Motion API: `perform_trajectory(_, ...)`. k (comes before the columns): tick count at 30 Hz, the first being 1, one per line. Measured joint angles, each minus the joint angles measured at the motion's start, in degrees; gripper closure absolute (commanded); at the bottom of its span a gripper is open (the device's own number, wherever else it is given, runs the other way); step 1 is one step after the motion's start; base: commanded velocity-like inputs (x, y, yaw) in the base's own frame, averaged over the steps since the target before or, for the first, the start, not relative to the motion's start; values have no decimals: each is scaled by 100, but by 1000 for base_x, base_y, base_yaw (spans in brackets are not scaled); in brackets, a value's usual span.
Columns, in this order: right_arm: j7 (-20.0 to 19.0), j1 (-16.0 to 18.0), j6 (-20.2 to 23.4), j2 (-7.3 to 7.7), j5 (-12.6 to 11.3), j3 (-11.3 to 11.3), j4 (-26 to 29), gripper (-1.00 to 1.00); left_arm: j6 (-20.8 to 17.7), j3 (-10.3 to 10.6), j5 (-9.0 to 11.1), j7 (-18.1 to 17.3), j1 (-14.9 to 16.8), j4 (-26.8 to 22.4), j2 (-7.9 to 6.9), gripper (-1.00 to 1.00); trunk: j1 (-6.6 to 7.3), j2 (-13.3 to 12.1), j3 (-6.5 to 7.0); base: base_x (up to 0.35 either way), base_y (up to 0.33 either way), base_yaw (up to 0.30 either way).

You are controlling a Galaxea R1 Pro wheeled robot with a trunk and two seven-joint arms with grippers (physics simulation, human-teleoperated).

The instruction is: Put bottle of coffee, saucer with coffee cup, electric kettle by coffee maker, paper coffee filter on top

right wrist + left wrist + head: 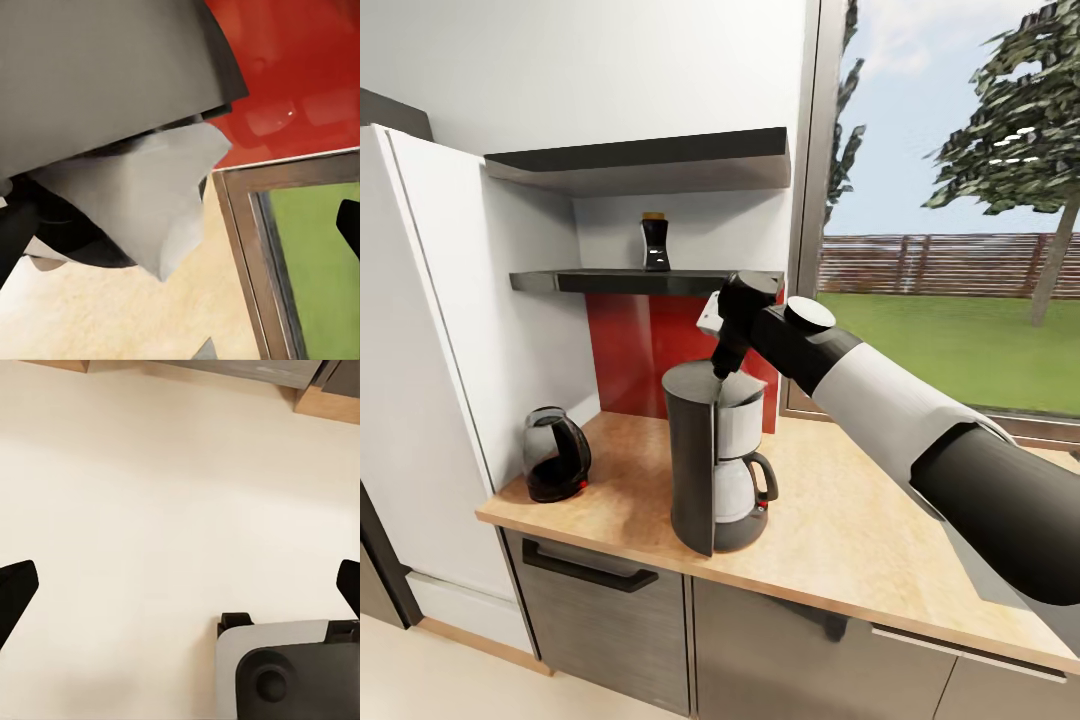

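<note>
The black and silver coffee maker (710, 460) stands mid-counter on the wooden countertop (840, 530). My right gripper (721, 370) hangs right over its top, open, fingers spread wide. In the right wrist view the gripper (180, 232) has a pale paper coffee filter (150, 202) lying between its fingers, against the coffee maker's dark top (112, 67). Whether a finger touches the filter I cannot tell. The dark bottle of coffee (654, 243) stands on the lower shelf (620, 281). The black electric kettle (555, 455) sits at the counter's left end. My left gripper (180, 592) is open over pale floor.
A white tall cabinet (430, 380) bounds the counter on the left. A red backsplash (635, 350) lies behind and a large window (950, 240) to the right. Bare countertop stretches right of the coffee maker. The robot's base (285, 667) shows in the left wrist view.
</note>
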State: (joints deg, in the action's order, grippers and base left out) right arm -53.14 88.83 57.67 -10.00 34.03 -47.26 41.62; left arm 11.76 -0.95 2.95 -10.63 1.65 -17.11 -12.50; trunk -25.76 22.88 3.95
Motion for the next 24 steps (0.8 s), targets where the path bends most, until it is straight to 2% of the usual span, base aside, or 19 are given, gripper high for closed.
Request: perform_trajectory(24, -1, 0, 0, 0, 0, -2, 0, -100, 0, 0, 0, 0, 0, -3, 3, -100, 0, 0, 0, 0, 0, 0)
